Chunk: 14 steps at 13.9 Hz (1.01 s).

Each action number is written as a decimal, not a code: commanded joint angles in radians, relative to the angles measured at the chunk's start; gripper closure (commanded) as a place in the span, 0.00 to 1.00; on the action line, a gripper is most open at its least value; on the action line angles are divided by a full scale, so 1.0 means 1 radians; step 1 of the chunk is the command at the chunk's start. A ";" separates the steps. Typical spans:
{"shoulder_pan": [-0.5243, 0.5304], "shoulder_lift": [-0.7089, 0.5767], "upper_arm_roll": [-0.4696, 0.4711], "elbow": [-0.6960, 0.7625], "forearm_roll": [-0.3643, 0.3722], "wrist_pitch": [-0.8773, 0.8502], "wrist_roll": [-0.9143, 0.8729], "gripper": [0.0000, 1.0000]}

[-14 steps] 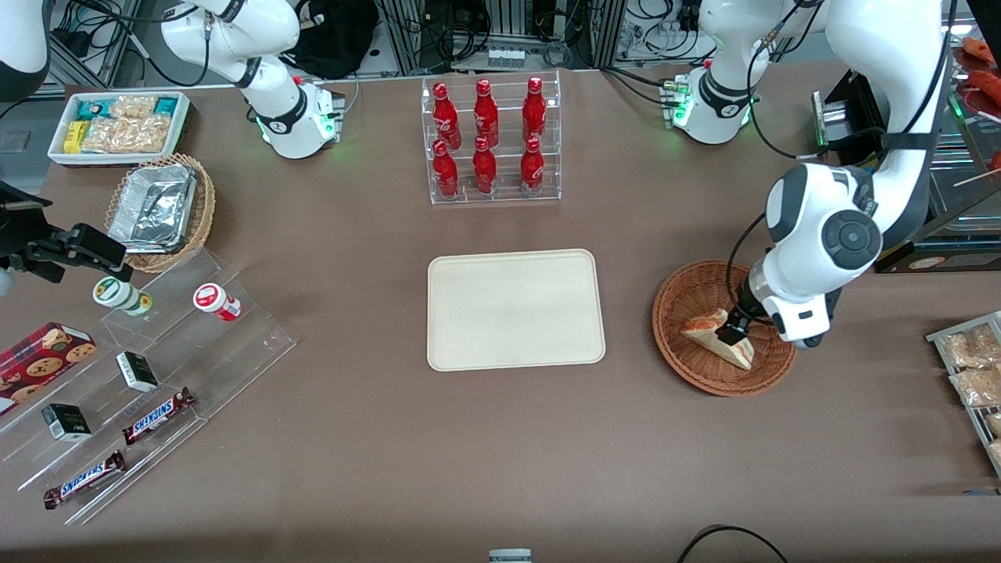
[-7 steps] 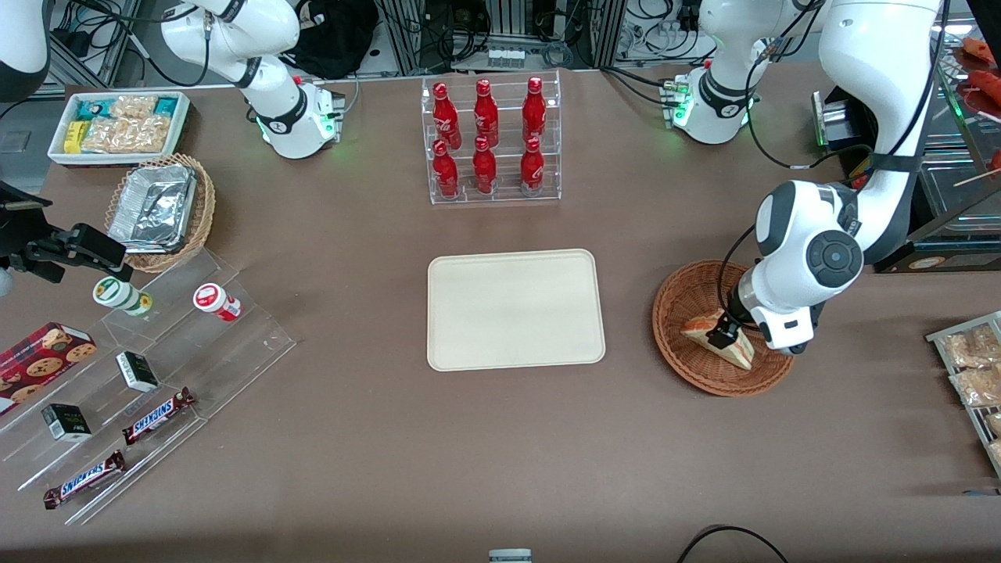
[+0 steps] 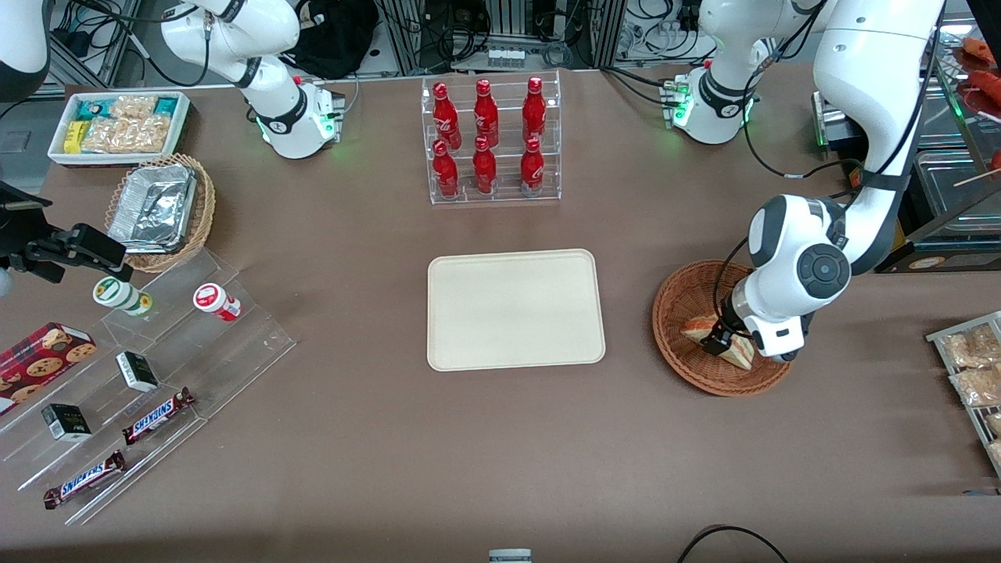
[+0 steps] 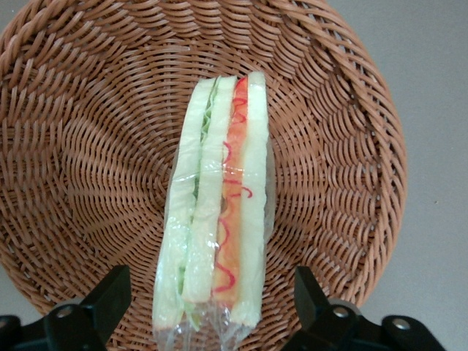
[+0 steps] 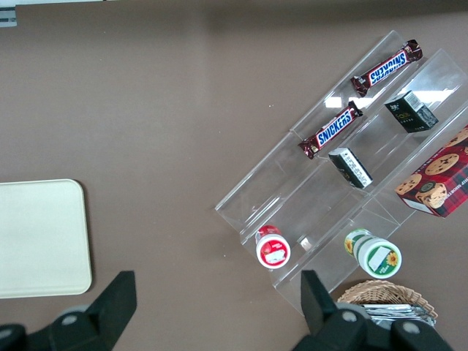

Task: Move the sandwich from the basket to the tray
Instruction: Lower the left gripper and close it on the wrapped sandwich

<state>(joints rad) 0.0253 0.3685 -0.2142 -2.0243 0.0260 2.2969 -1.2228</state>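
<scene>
Lying in the basket [image 4: 88, 146], the sandwich [image 4: 216, 212] sits between the gripper's [image 4: 212, 307] wide-spread jaws, neither touching it.

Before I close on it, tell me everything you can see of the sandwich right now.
The sandwich is a wedge of white bread slices with a green leafy layer and an orange-red filling, wrapped in clear film. It stands on edge in the reddish-brown woven basket, layers up toward the wrist camera, resting on the basket's floor. The gripper is open, one finger on either side of the wedge with gaps showing, so nothing grips it. The front view shows it partly covered by the arm.
</scene>
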 commanded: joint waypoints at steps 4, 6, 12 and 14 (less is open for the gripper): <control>0.004 0.003 0.004 0.001 0.032 0.009 -0.004 0.85; 0.005 -0.026 0.004 0.007 0.032 -0.013 -0.009 0.88; -0.022 -0.062 -0.017 0.315 0.078 -0.437 -0.004 0.88; -0.077 -0.054 -0.027 0.410 0.080 -0.511 -0.004 0.88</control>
<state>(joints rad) 0.0035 0.2949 -0.2348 -1.7125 0.0860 1.8612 -1.2209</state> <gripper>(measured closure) 0.859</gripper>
